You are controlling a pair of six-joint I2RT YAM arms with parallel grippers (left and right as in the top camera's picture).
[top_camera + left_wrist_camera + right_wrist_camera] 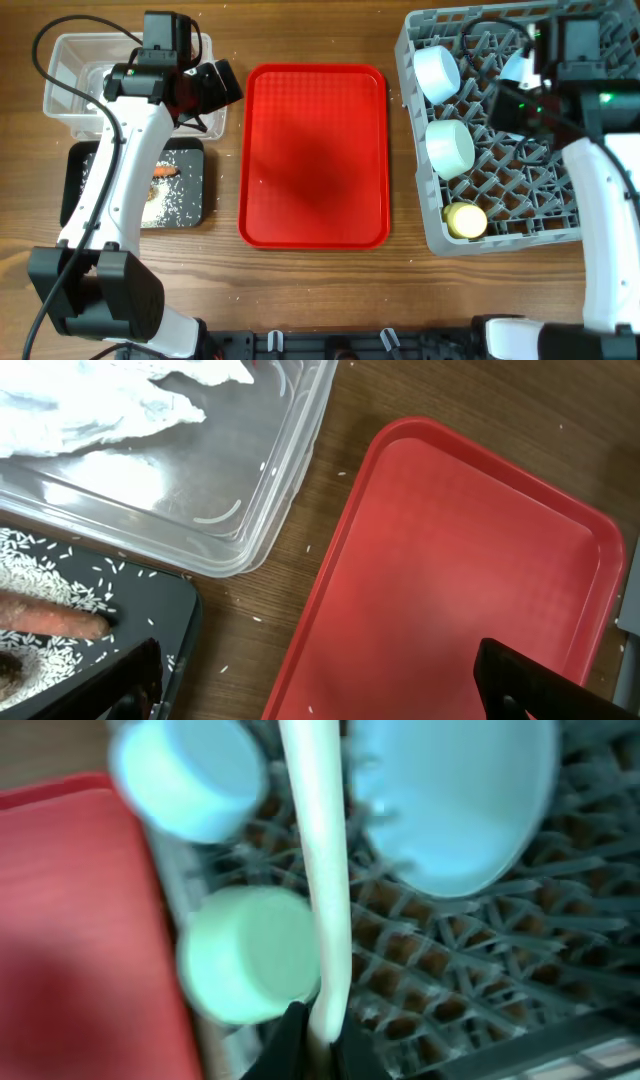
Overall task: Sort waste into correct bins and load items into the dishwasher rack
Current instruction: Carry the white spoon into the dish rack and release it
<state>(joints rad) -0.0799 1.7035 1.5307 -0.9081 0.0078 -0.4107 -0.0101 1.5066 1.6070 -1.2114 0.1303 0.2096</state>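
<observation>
I am pinching the white spoon in the right gripper, its length reaching out over the dishwasher rack.

Tool: two dark fingers at the bottom edge, set wide apart, nothing between them.
Tub: clear plastic, ahead and to the left, on the tabletop.
Napkin: white, crumpled, inside the tub.
Black tray: left of the tool, just beside the tub.
Rice: white grains scattered in the black tray.
Carrot: orange, lying among the rice.
Red tray: ahead and to the right.
</observation>
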